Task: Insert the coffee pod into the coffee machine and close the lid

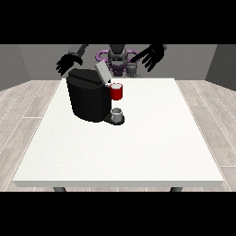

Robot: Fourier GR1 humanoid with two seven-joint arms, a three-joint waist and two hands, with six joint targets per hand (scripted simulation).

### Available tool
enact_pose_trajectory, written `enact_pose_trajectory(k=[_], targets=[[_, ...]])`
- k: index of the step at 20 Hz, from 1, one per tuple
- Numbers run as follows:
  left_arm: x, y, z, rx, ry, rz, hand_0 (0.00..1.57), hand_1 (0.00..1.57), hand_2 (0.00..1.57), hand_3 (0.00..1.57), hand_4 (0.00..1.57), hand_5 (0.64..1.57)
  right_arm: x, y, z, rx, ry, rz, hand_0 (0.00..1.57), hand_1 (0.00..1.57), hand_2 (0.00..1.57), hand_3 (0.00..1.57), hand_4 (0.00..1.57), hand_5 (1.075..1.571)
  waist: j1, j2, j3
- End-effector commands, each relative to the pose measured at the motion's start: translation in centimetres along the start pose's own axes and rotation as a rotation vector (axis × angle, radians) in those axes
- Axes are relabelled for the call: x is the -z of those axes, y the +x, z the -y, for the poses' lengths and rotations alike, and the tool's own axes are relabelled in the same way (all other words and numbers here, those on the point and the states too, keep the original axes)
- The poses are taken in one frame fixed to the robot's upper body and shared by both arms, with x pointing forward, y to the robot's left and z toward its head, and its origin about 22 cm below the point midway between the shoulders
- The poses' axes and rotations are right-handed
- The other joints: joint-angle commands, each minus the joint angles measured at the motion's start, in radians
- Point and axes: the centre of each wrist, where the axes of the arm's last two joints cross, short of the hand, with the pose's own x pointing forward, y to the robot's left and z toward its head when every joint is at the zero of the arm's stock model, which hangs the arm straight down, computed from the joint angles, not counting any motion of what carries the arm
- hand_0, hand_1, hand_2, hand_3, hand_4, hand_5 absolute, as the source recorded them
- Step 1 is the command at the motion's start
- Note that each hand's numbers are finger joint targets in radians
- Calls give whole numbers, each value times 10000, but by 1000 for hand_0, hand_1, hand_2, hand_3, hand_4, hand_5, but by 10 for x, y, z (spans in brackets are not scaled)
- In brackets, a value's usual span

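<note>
I start with the fingers: on the hand at the view's right (152,56) they are spread apart and straight, holding nothing, the palm raised above the table's far edge. The hand at the view's left (69,62) also has its fingers apart and hanging relaxed, empty, hovering just behind the top of the coffee machine (87,97); I cannot tell whether it touches the machine. Both arms run back to the robot's torso (118,57), which stands behind the middle of the far edge. In the view, the coffee machine is a black block sitting on the table's far left part, near the far edge and well away from the near edge. Its lid (101,72) is a pale flap tilted up and back, so the top is open. On the machine's right-hand face in the view is a red part (117,91) with a light top; I cannot tell whether that is the pod itself or the brewing head. Below it a small grey cup (117,113) stands on the machine's dark drip base. The white table (138,147) fills the middle of the view, with a pale wooden floor (23,115) around it.
</note>
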Motion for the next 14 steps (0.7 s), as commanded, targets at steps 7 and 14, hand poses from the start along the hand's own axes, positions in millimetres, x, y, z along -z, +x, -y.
enact_pose_trajectory(k=[7, 14], targets=[[-57, -84, 104, -4053, -237, -1250, 0, 0, 0, 0, 191, 1571, 0, 20, 17, -915, 850, -454, 0, 0, 0, 0, 289, 1571, 1472, -2338, 0], [-78, -99, 106, -5401, -174, -1368, 0, 0, 0, 0, 0, 1571, 9, 44, 10, -723, 1781, 318, 0, 0, 0, 0, 0, 1571, 1988, -2274, 10]])
